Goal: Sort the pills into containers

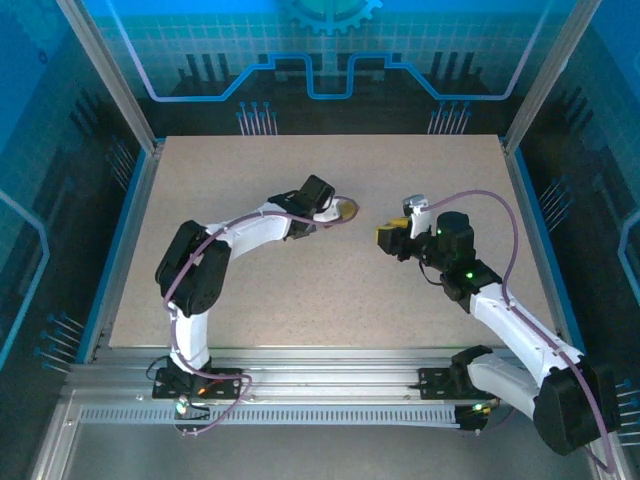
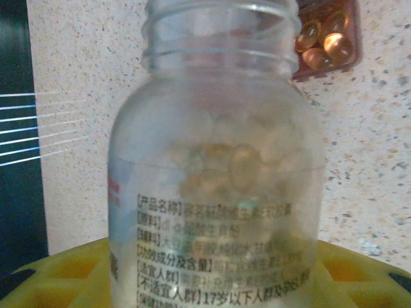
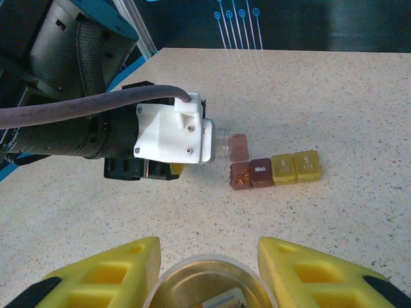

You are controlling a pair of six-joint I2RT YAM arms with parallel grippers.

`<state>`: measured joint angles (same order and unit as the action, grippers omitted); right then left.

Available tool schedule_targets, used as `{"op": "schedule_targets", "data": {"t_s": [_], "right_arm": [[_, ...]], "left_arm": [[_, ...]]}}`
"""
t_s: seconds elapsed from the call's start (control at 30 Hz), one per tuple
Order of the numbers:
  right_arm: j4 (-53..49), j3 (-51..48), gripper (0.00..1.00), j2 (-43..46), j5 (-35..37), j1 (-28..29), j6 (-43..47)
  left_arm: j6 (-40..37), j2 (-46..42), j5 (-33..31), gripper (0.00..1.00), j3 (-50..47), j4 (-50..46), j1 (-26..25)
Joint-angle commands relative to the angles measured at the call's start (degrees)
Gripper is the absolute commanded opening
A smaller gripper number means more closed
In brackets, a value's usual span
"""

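Broadly, the speckled bench (image 1: 300,300) carries its things near the middle, well apart from all four edges. Both arms reach in from the near edge, the left arm (image 1: 250,228) bending toward the centre and the right arm (image 1: 510,320) angling in from the near right corner. The left claw (image 2: 212,260) is clamped on a clear, capless bottle (image 2: 218,160), whose mouth is just beside a row of small boxes. The right claw (image 3: 207,260) is closed around a round open pot (image 3: 205,285). The row runs: an open dark red box (image 3: 239,175) with its lid (image 3: 239,147) raised, a shut dark red box (image 3: 261,172) marked "Mon.", then two yellow boxes (image 3: 283,169). Amber pills (image 2: 324,42) lie in the open one, and more show through the bottle's wall.
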<state>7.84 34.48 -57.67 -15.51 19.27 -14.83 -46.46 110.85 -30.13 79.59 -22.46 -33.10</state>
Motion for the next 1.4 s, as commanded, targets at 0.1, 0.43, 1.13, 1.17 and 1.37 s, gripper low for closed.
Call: {"op": "schedule_targets", "data": {"t_s": [0.1,0.43,1.13,1.17,1.37], "right_arm": [[1.4,-0.5,0.11,-0.5,0.0,-1.0,0.0],[0.7,0.1,0.1,3.3,-3.2,-1.1,-0.1],[3.2,9.0,0.1,3.4,-19.1,6.7,14.5],[2.5,9.7,0.1,2.7,-19.1,7.3,15.2],[-0.5,12.6,0.11,-0.7,-18.5,10.3,19.3]], "left_arm": [[10.0,-8.0,7.3,0.0,-4.0,5.7,0.2],[26.9,-23.8,32.0,0.0,-24.8,35.1,0.2],[37.3,-19.7,55.7,0.0,-51.2,101.9,-2.4],[37.0,-19.5,55.4,0.0,-51.2,101.4,-2.8],[36.5,-19.2,57.2,0.0,-50.5,100.2,-4.3]]}}
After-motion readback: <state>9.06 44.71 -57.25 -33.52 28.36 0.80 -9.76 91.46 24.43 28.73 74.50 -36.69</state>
